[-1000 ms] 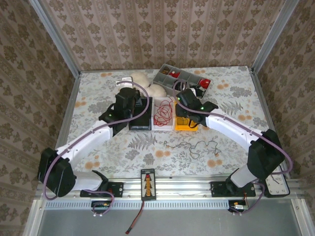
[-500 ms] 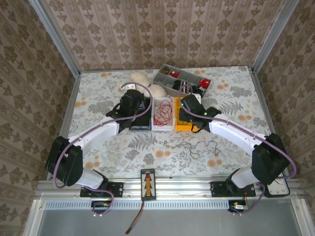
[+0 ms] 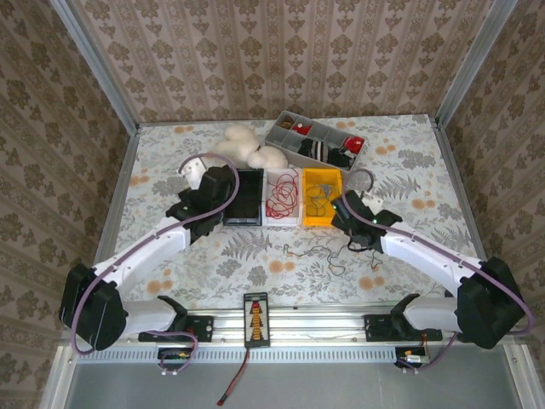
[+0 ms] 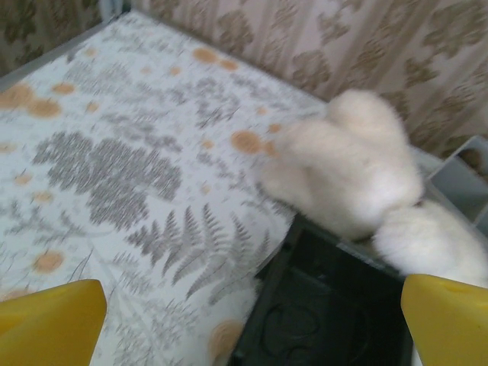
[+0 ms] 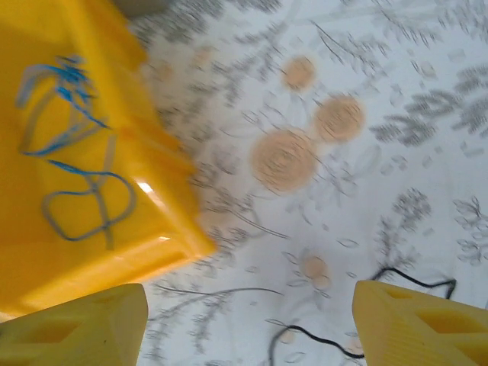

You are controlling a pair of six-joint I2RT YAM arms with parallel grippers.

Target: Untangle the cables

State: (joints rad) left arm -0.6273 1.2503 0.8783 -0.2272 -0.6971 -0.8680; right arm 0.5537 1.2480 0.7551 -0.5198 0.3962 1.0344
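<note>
From above, three bins are seen in a row on the desk (image 3: 170, 145). The red cable (image 3: 283, 198) is curled up in the white bin (image 3: 281, 221). The blue cable (image 3: 318, 194) is tucked in the yellow bin (image 3: 328, 215). The black bin (image 3: 247, 200) looks bare. The black cable (image 3: 328, 251) is spread out on the desk, just in front of the bins and near the right arm (image 3: 426, 251).

In the left wrist view, the left tool (image 4: 248, 320) is held wide apart with nothing in it. A corner of the black bin is seen below it, with a fluffy white toy (image 4: 343, 171) just beside the bin.

In the right wrist view, the right tool (image 5: 248, 324) is held apart too, and nothing is gripped. The yellow bin is seen on the left and a bit of the black cable (image 5: 415, 284) on the right.

Two cables look sorted (one bin each, it seems), and the black one is left. Next, it should probably be pinched and carried to the black bin. It is thin and floppy, so it must be gripped low against the desk.
</note>
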